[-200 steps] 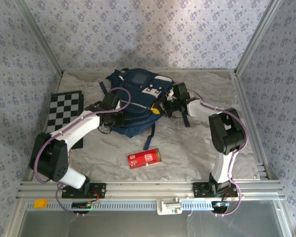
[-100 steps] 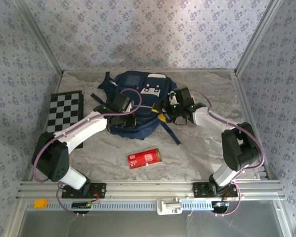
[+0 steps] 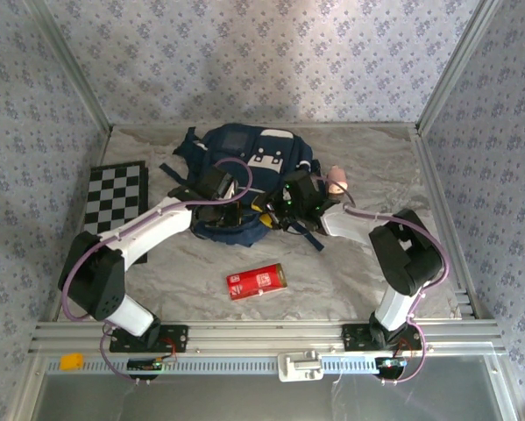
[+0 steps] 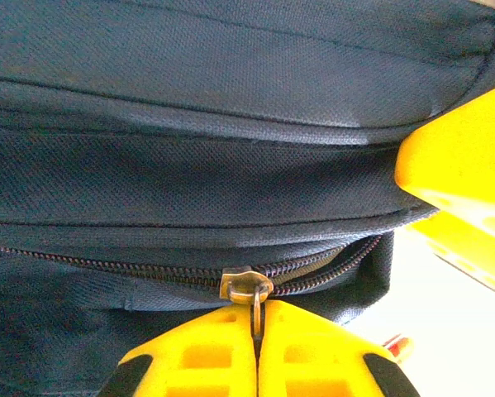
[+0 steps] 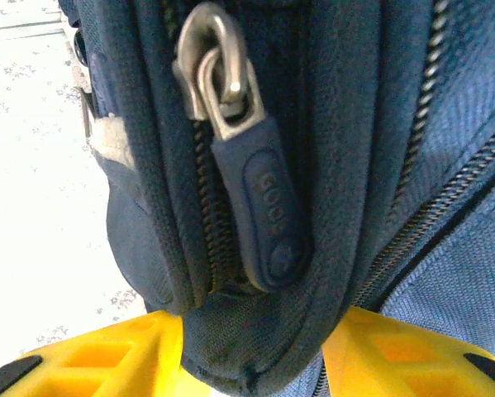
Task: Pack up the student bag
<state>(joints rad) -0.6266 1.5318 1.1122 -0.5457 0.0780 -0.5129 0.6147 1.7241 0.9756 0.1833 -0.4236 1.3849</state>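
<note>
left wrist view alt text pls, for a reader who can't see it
The left gripper, its yellow fingers pressed together, pinches the small metal zipper pull of a large navy blue fabric backpack, seen close up with its woven cloth and seams running across behind. The right gripper's yellow fingers jut in at the right edge.

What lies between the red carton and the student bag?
Nothing. In the top view, only bare marbled table separates the red carton from the student bag.
</note>
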